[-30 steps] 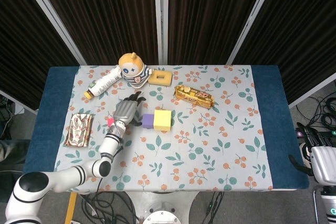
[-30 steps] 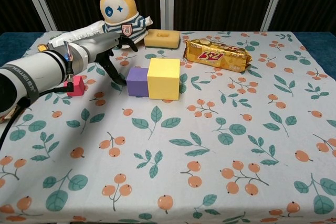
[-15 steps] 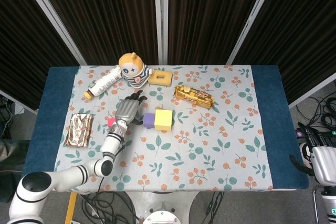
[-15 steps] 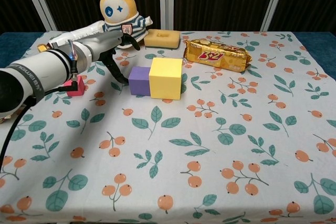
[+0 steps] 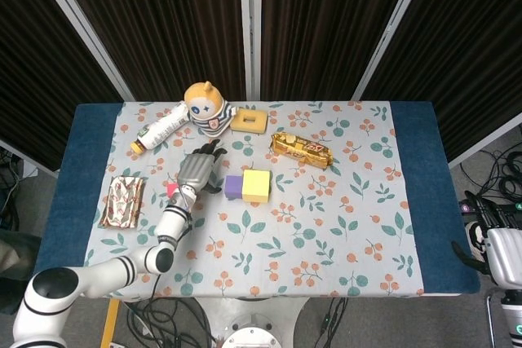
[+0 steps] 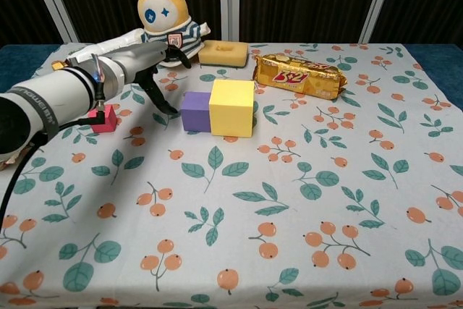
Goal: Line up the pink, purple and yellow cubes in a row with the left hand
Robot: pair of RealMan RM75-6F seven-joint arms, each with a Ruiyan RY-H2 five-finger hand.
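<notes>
Left hand [image 5: 196,171] [image 6: 148,63] is over the worktop [image 5: 351,226] [image 6: 347,200] just left of the purple cube [image 5: 233,186] [image 6: 195,111], fingers spread apart and pointing down/forward, holding nothing; can't tell whether a fingertip touches the purple cube's left face. Purple cube and yellow cube [image 5: 256,185] [image 6: 231,108] sit flush side by side, purple on the left, yellow noticeably bigger. Pink cube [image 5: 172,191] [image 6: 103,118] is apart from the pair, further left, mostly visible below the left forearm in chest view, only a sliver visible beside the wrist in head view. So two cubes are in a row, pink not yet lined up. Right hand [image 5: 499,244] is parked off the right edge of the worktop, only seen in head view, too small to tell its finger state. Other stuff on the worktop: plush doll [image 5: 207,108] [image 6: 166,16] at the back, white bottle [image 5: 159,133] [image 6: 98,50] lying left of it, yellow sponge [image 5: 249,121] [image 6: 223,53] just right of the doll, gold snack pack [image 5: 302,149] [image 6: 300,75] behind-right of the cubes, patterned pouch [image 5: 122,200] near the left edge.
</notes>
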